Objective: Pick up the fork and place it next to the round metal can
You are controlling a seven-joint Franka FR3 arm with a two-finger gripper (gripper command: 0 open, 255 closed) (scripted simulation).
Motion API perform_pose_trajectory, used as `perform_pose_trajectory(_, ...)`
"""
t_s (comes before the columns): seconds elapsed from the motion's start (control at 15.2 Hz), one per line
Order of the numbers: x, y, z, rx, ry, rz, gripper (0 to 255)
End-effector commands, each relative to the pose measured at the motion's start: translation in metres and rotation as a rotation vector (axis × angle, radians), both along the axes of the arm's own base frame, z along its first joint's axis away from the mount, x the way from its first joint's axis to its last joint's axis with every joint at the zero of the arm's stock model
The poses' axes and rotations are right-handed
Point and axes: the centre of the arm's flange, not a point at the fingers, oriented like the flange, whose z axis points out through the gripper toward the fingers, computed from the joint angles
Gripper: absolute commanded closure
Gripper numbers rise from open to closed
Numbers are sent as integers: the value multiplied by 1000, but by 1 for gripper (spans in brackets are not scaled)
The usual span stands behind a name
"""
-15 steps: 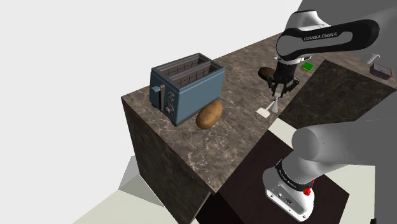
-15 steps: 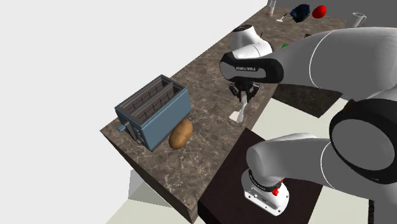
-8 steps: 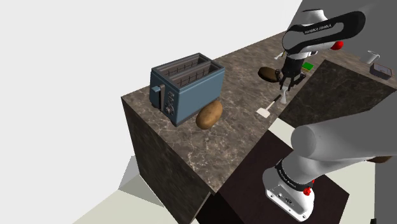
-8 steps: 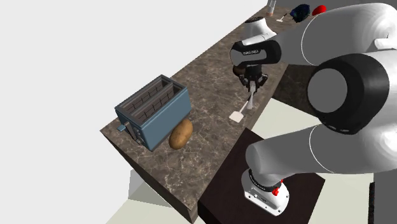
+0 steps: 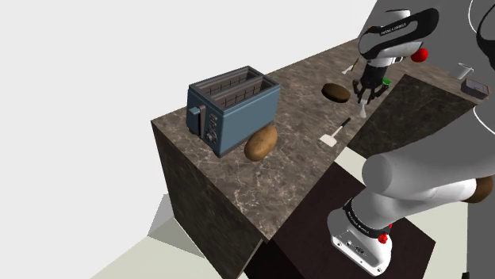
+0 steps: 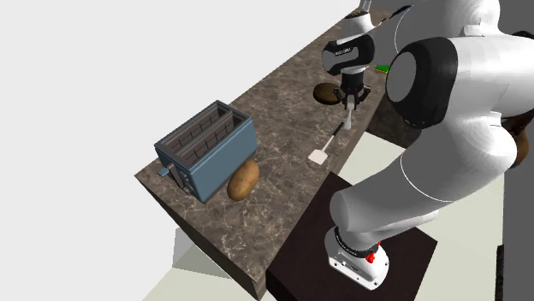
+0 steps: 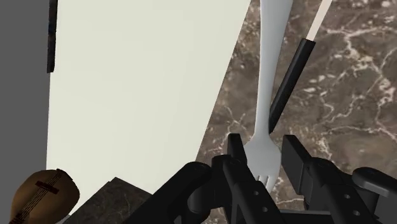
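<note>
Hanging tines-up from the clenched all-black gripper [image 7: 263, 145], the slim white fork [image 7: 266, 83] dangles over the dark marble counter's [image 5: 301, 158] stand-side edge. It looks light, stiff and smooth, so it may swivel in this end-grip.

White arm [image 5: 412, 182] stretched far out, wrist pointing down, jaws clasping fork [image 7: 268, 63]

Blue toaster [image 5: 234, 107] stands near the end corner of the dark marble counter [image 5: 230, 186], brown potato [image 5: 260, 143] just beside it. White spatula [image 5: 335, 133], black handle, lies by the long edge; dark brown oval lump [image 5: 335, 93] nearby.
</note>
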Motion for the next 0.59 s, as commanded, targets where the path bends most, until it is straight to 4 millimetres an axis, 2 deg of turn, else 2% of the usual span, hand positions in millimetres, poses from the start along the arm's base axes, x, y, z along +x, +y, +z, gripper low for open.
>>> perform_pose_trajectory(0.0, 0, -26, 1, 0, 0, 1, 255)
perform_pose_trajectory(0.53, 10, -132, 1, 0, 0, 1, 255)
